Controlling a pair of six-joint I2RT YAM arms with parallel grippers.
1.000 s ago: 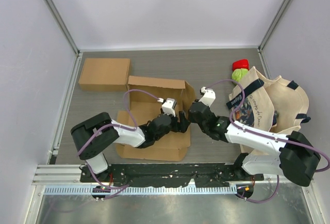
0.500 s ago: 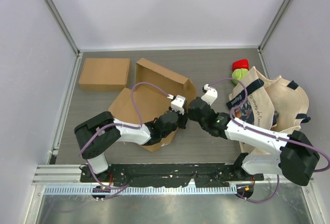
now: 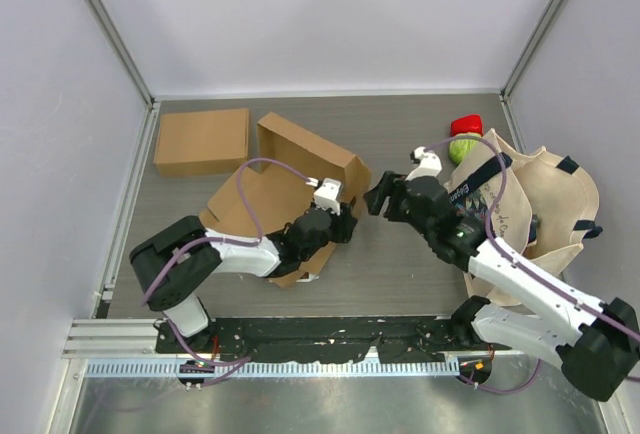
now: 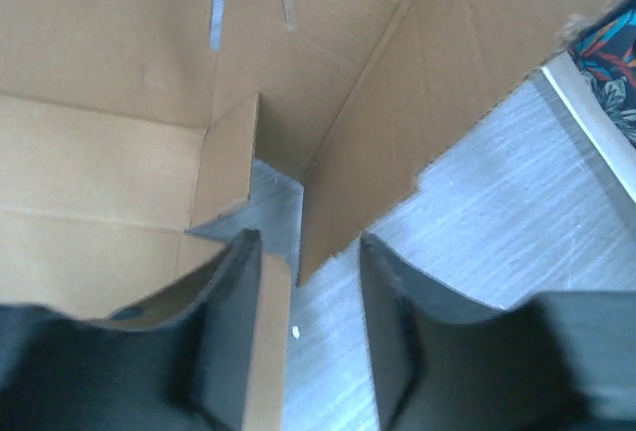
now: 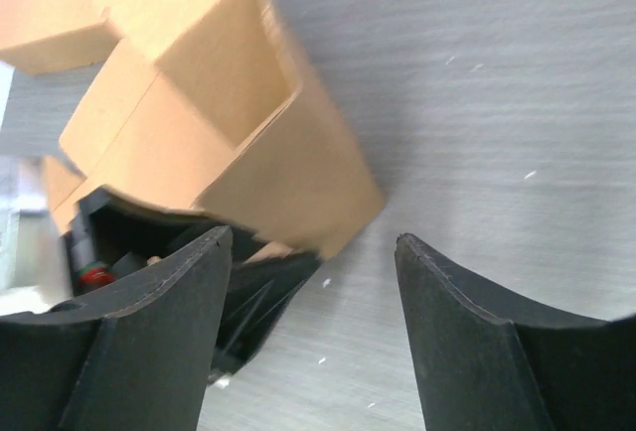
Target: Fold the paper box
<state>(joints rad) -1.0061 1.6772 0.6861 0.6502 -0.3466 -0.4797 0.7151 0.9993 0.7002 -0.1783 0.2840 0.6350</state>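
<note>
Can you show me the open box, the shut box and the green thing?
open box (image 3: 240, 204), top view, on its flat panel.
shut box (image 3: 203, 141), top view, middle of its top.
green thing (image 3: 463, 146), top view, its round middle.

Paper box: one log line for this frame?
paper box: partly folded, one wall up | left gripper: open, box edge between jaws | right gripper: open, facing box corner

- Overhead view: bright, even, diffuse light, with soft, faint shadows under the arms; sharp throughout.
- Left wrist view: left fingers (image 4: 229, 332) dark and blurred up close; cardboard beyond only slightly soft.
- Right wrist view: paper box (image 5: 219, 123) smeared along its near edge; right fingers (image 5: 149, 332) out of focus.
</note>
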